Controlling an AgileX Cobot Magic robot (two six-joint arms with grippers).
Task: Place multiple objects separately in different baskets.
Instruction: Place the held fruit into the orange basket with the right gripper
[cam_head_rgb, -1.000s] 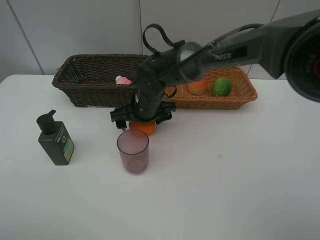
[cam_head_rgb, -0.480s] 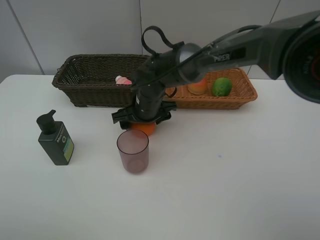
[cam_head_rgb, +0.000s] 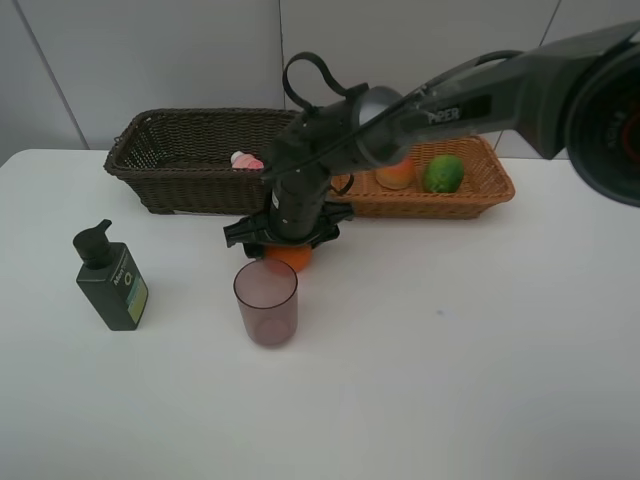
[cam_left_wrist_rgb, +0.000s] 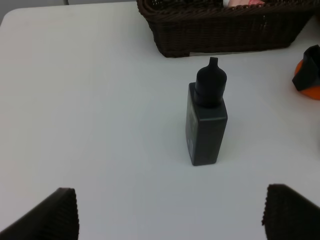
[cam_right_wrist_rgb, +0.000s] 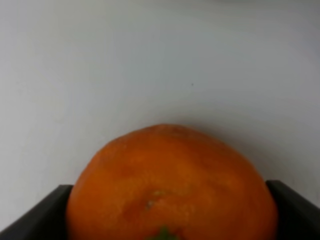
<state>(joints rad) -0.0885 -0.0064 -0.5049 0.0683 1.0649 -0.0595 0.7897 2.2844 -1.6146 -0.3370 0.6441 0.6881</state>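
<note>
The orange tangerine (cam_head_rgb: 289, 257) lies on the white table, just behind the translucent mauve cup (cam_head_rgb: 266, 302). My right gripper (cam_head_rgb: 286, 243) reaches down over it. In the right wrist view the tangerine (cam_right_wrist_rgb: 170, 185) fills the gap, with both fingers (cam_right_wrist_rgb: 45, 212) against its sides. The dark green pump bottle (cam_head_rgb: 112, 280) stands at the left. It also shows in the left wrist view (cam_left_wrist_rgb: 206, 125), ahead of my open, empty left gripper (cam_left_wrist_rgb: 170, 220). The small pink bottle (cam_head_rgb: 245, 160) lies in the dark brown basket (cam_head_rgb: 170, 160). The peach (cam_head_rgb: 396, 173) and the green fruit (cam_head_rgb: 443, 173) lie in the light tan basket (cam_head_rgb: 485, 195).
The two baskets stand side by side along the back of the table, against the wall. The right arm (cam_head_rgb: 470, 95) stretches across from the right, over the tan basket. The left wrist view shows the dark basket (cam_left_wrist_rgb: 220, 30) beyond the bottle.
The right gripper has settled slightly lower and closer around the tangerine. The cup, the bottle and the baskets have not moved.
</note>
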